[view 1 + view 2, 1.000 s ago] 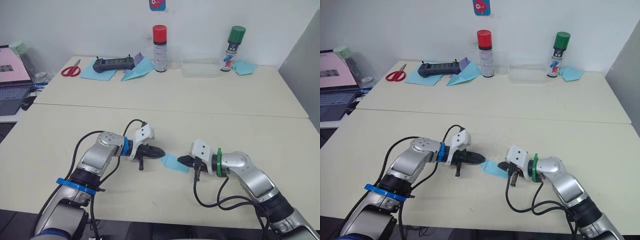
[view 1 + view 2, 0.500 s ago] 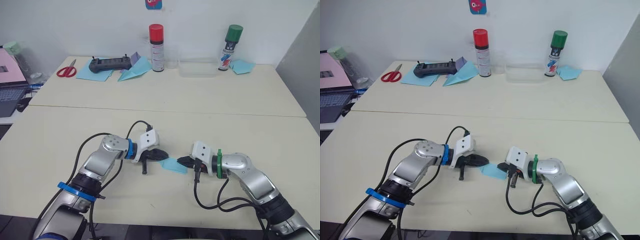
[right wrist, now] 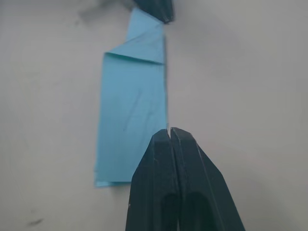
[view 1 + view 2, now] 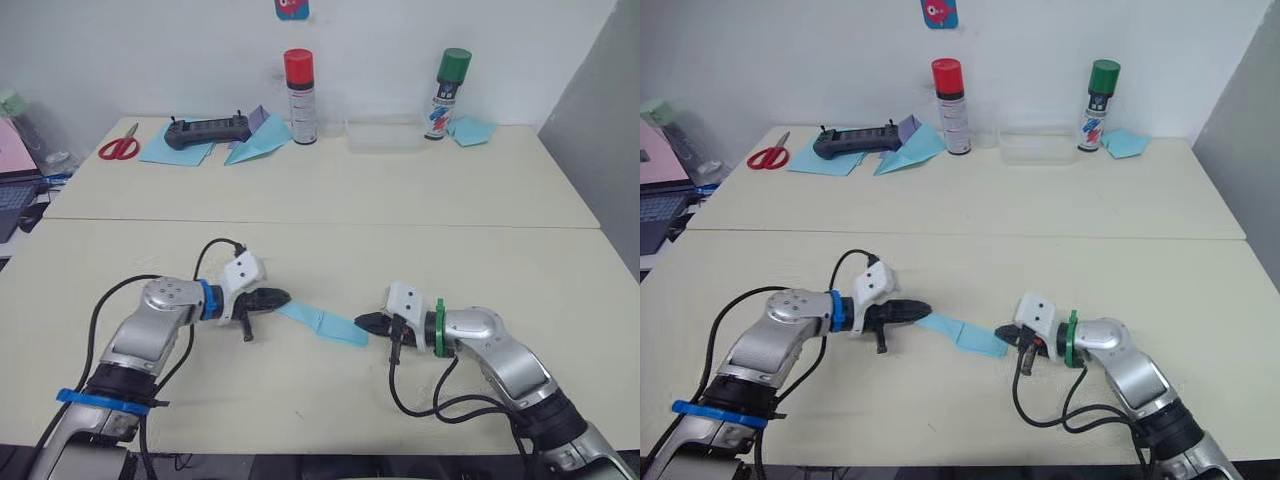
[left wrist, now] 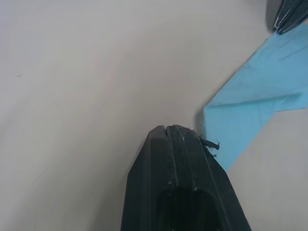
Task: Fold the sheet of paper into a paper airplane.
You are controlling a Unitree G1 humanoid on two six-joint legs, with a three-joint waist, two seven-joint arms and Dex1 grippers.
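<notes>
The sheet of paper (image 4: 325, 325) is a light-blue folded strip lying flat on the near table between my two grippers. One end narrows into a creased flap, clear in the right wrist view (image 3: 134, 110). My left gripper (image 4: 283, 297) is shut, its tip touching the flap's corner; in the left wrist view (image 5: 171, 129) the paper (image 5: 250, 110) runs under one finger's side and nothing blue shows in the seam. At the strip's other end my right gripper (image 4: 362, 323) is shut, its tip (image 3: 169, 131) resting on the strip's long edge.
On the far table stand red scissors (image 4: 118, 149), a black controller (image 4: 207, 130) on blue sheets, a blue dart-shaped plane (image 4: 255, 145), a red-capped can (image 4: 298, 85), a clear tray (image 4: 385, 137), a green-capped can (image 4: 447, 85) and folded blue paper (image 4: 472, 131).
My left gripper has drawn away to the left, and the paper now stretches out as a longer strip with a flap opened. The right gripper has held its place. The camera has shifted.
</notes>
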